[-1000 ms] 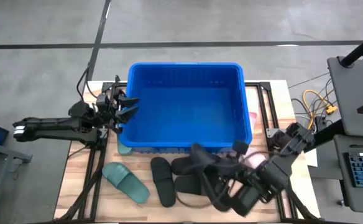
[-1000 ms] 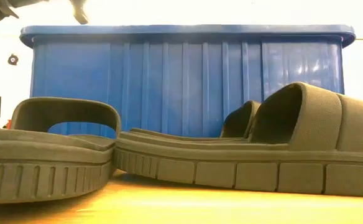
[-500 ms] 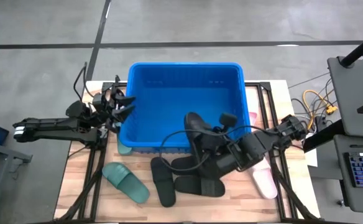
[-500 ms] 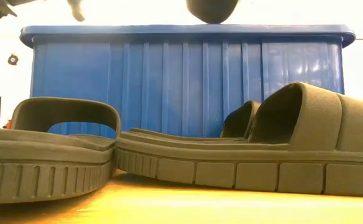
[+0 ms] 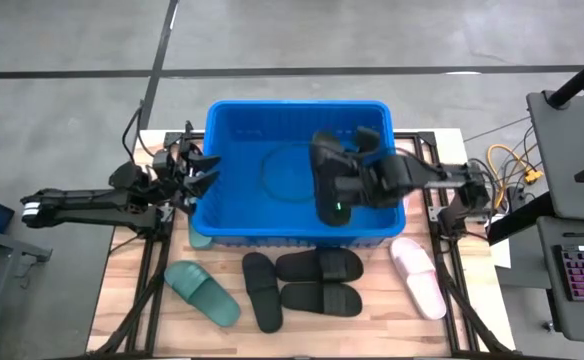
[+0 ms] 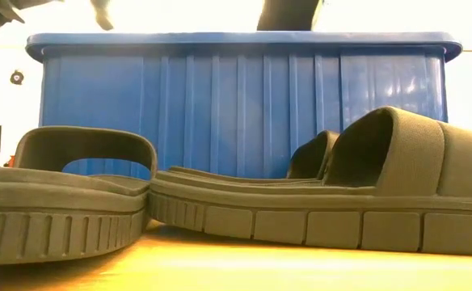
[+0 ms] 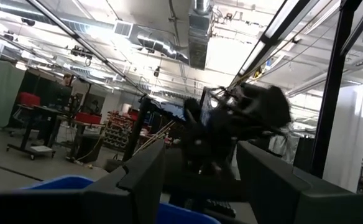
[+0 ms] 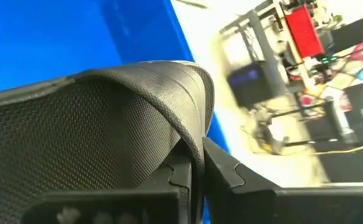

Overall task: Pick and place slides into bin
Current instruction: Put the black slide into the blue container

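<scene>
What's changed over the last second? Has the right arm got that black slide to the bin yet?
Yes. The right gripper has carried the black slide up from the table's front, over the front wall of the bin; it now hangs over the inside, jaws shut on its strap. The left gripper stayed at the bin's left wall, and the slides on the table did not move.

Wooden slat table [image 5: 132, 310] on a black frame. Blue bin [image 5: 297, 235] sits at the far centre, taking most of the far half. Near side, left to right: green slide [image 5: 202, 291] lying diagonally at near left; black slide [image 5: 262, 291] lengthwise beside it; two black slides [image 5: 320, 266] stacked crosswise, touching, just near the bin's front wall; pink slide [image 5: 417, 277] angled at near right. A second green slide [image 5: 201, 240] peeks out at the bin's near-left corner.
</scene>
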Robot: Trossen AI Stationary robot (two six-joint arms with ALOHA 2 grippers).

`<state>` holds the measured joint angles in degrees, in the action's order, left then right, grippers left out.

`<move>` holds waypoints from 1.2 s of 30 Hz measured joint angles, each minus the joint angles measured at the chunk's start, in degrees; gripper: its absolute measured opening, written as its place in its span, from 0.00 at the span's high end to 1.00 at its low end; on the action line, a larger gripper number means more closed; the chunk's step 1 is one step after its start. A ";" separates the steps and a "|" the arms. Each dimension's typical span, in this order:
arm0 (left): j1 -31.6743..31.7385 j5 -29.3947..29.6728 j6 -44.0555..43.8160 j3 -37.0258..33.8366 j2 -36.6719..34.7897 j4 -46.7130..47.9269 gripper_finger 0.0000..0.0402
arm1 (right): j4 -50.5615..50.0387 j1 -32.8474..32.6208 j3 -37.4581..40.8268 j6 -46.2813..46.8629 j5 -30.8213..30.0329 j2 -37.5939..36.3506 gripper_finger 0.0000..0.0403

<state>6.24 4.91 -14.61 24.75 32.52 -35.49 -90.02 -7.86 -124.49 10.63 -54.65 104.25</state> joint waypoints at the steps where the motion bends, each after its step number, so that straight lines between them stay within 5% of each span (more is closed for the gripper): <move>1: 0.00 0.00 0.00 0.00 0.17 0.00 0.54 | 0.02 1.39 0.02 -3.04 0.08 0.00 0.97; 5: 0.00 0.02 0.00 0.00 0.86 0.00 0.54 | 0.15 8.03 1.00 -17.30 3.67 0.00 0.97; 8: 0.00 0.03 0.02 0.00 1.22 0.00 0.54 | 0.27 13.81 2.10 -26.83 12.08 0.00 0.97; 14: 0.00 1.82 0.00 0.00 1.39 -0.04 0.54 | 4.89 22.97 3.59 -33.65 14.63 0.02 0.97; 19: 0.01 7.50 0.04 0.00 1.30 -0.03 0.54 | 7.71 26.89 3.77 -38.72 28.47 0.04 0.97; 28: 0.02 8.53 0.07 0.00 1.32 -0.01 0.54 | 8.10 27.32 6.10 -35.89 27.38 0.04 0.97; 36: 0.00 8.50 0.13 0.00 1.48 0.06 0.54 | 15.25 25.53 15.62 -31.19 12.76 0.04 0.97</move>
<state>6.24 13.41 -14.49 24.75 34.00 -35.43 -74.76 17.67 -108.87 -20.56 -41.89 104.29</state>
